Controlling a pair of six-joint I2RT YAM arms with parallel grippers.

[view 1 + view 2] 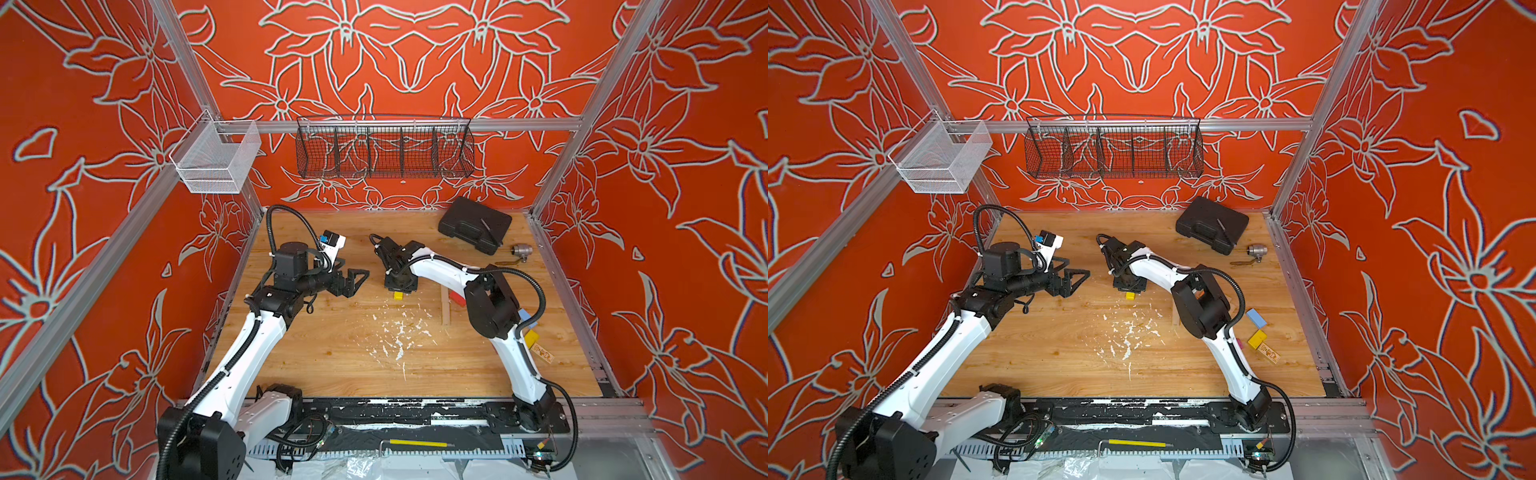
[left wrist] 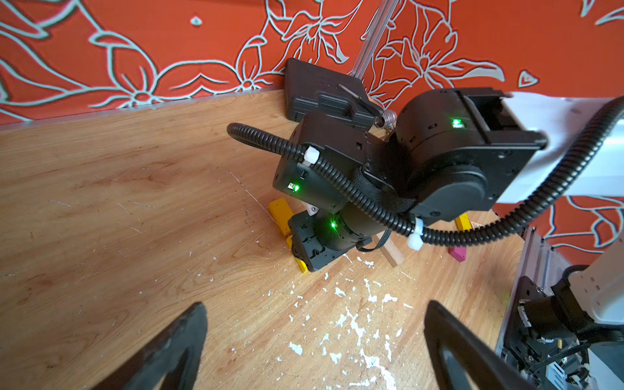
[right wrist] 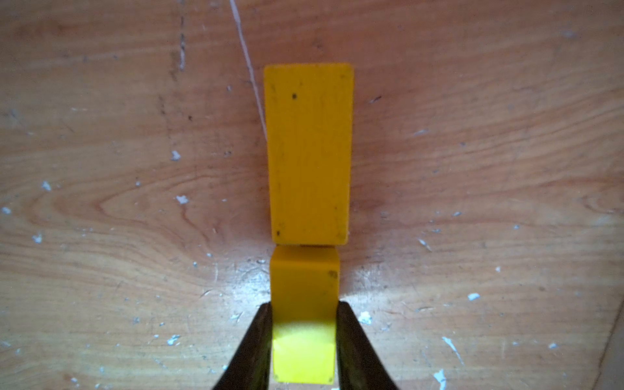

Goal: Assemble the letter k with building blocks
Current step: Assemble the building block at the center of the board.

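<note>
Right now the right hand [image 3: 304,309] is closed on a yellow block [image 3: 304,283], with its dark fingers [image 3: 256,341] pressed against the block's two long sides. The block's far short edge meets the near short edge of a second yellow block [image 3: 309,152], which lies flat on the table [image 1: 332,361]. The two sit end to end in one line, so close that I cannot tell whether they touch. In both top views this pair sits mid-table, mostly hidden under the right wrist, with only a yellow corner showing.

The left hand [image 2: 317,307] has its fingers [image 2: 182,344] spread wide and holds nothing. It points across at the right hand, with a strip of bare wood between them. Bare table also runs from the pair out to the left rail and towards the front edge, broken only by white flecks [image 1: 397,332].

To the right it is tighter. A plain wood block [image 1: 446,309] and a red block [image 1: 457,298] lie just beside the right arm's elbow. Nearer the right rail sit a light blue block [image 1: 1256,318], a third yellow block [image 1: 1257,338], a printed block [image 1: 1269,353] and a magenta block [image 2: 457,254].

A black case [image 1: 473,226] fills the far right corner, and a silver fitting [image 1: 521,250] lies just beside it.
</note>
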